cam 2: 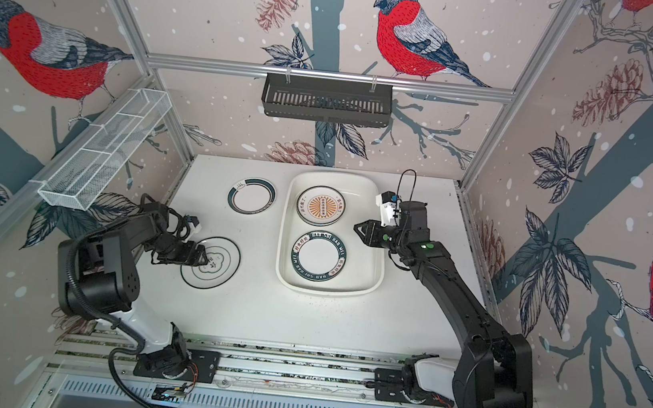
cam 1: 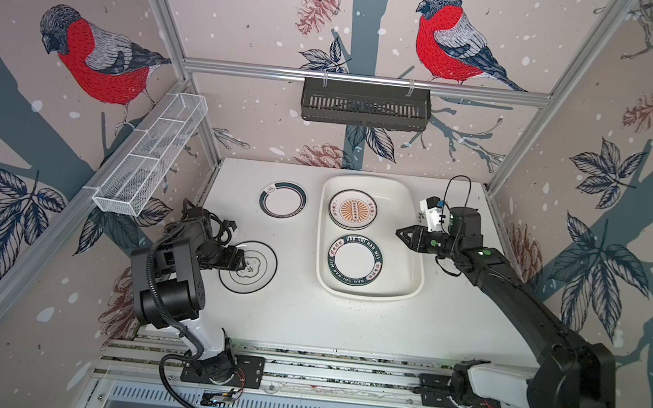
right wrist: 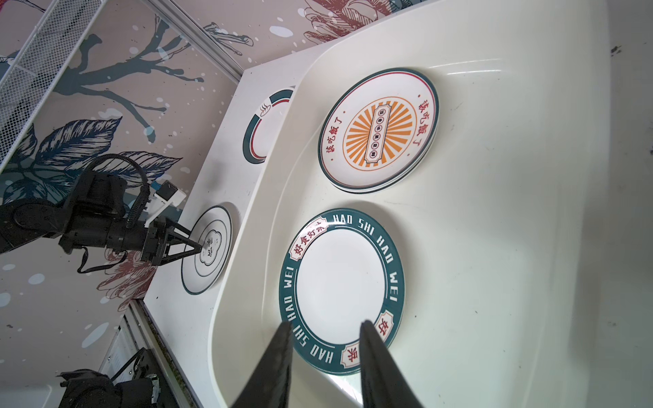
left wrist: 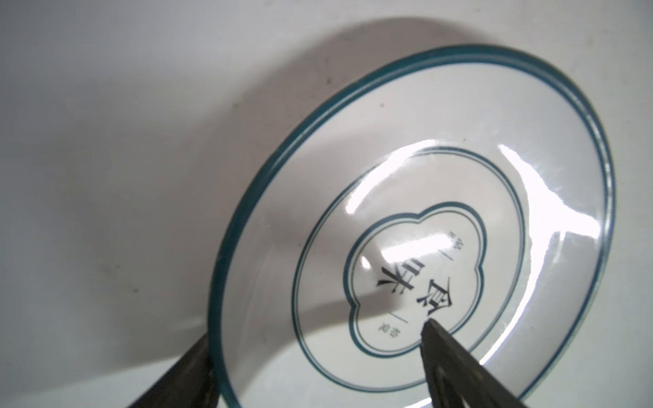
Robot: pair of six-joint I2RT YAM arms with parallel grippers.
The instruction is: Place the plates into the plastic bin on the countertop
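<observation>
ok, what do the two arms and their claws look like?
Both arms: matte black links, white lower segment near the base. The left arm carries a black corrugated cable hose; the right arm has green dots near the wrist and a white camera module. The left claw and right claw: black, tapered triangular fingers with cutouts.

Both top views look down over the whole countertop [cam 1: 295,318]. Left wrist hugs the clover-emblem plate [left wrist: 406,219]; right wrist shares it from afar.
</observation>
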